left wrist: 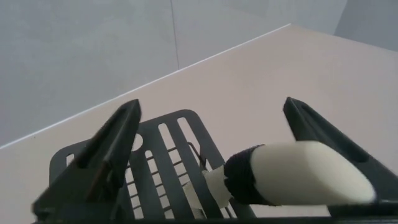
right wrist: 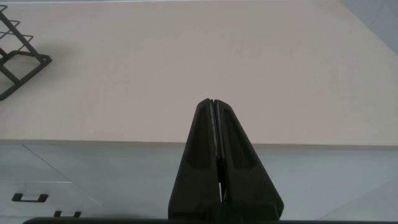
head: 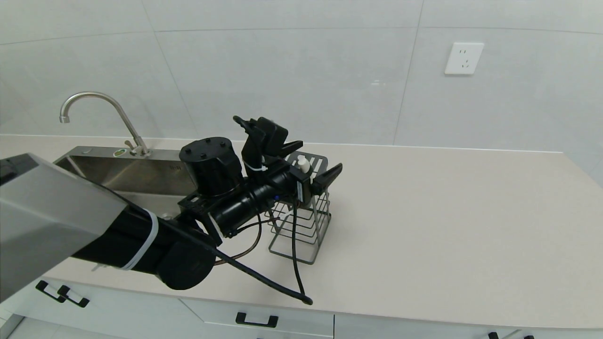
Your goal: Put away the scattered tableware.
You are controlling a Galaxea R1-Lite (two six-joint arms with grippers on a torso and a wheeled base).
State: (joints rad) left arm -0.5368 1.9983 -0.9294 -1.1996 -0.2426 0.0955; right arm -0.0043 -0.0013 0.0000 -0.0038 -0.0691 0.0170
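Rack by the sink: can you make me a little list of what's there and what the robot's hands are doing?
rack: dark wire rack on the counter, beside the sink
in the rack: white-handled utensil, handle sticking up
left hand: open, above the rack, straddling the handle
right hand: shut, holding nothing, near the counter's front edge
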